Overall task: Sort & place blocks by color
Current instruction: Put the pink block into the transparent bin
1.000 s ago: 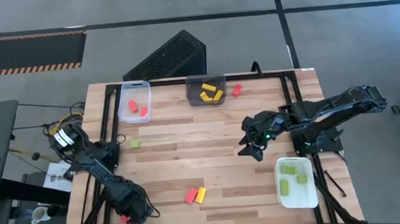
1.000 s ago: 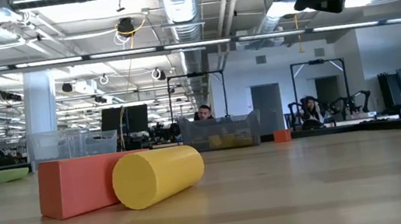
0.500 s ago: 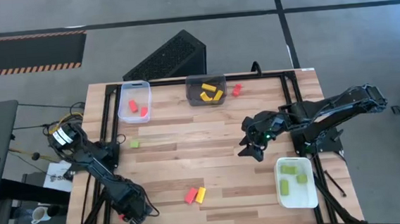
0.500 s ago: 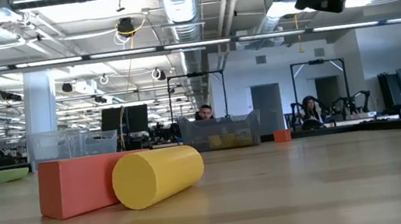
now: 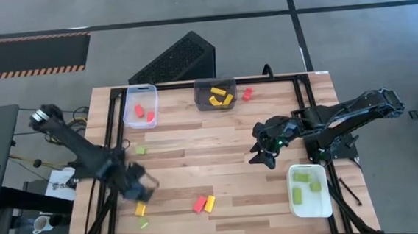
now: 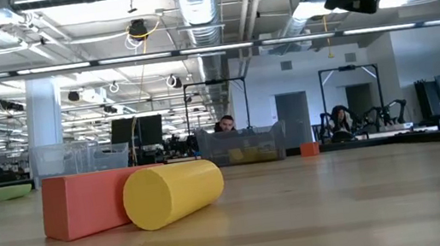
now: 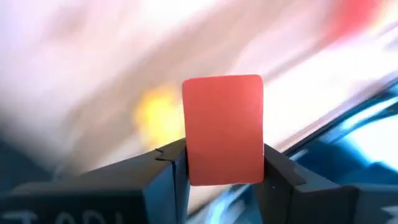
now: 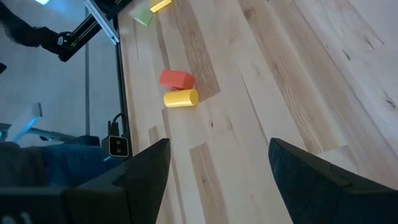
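My left gripper [image 5: 140, 187], blurred, is over the table's near left part and is shut on a red block [image 7: 222, 127]. My right gripper [image 5: 262, 154] hangs open and empty right of the table's middle, above the wood [image 8: 217, 180]. A red block [image 5: 199, 204] and a yellow cylinder [image 5: 210, 202] lie side by side on the table near its front edge. They also show in the low view, the red block [image 6: 84, 202] and the cylinder [image 6: 174, 192]. A yellow block [image 5: 139, 209] and a green one [image 5: 143, 223] lie near the left front corner. My left gripper pinches the red block by two opposite sides [image 7: 186, 149] between its two fingers [image 7: 166, 167]. The block's far part stands out past the fingertips. The block is lifted clear of the table.
A clear tray [image 5: 129, 108] with red blocks, a dark grey tray [image 5: 201, 94] with yellow blocks and a loose red block [image 5: 247, 94] are at the far edge. A white tray [image 5: 310, 207] with green blocks is at the near right. A green block [image 5: 140, 150] lies at the left.
My left gripper has swung fast from the table's near left corner toward the far edge, carrying the red block. The yellow and green blocks near that corner now show where the arm stood. My right arm has kept still.
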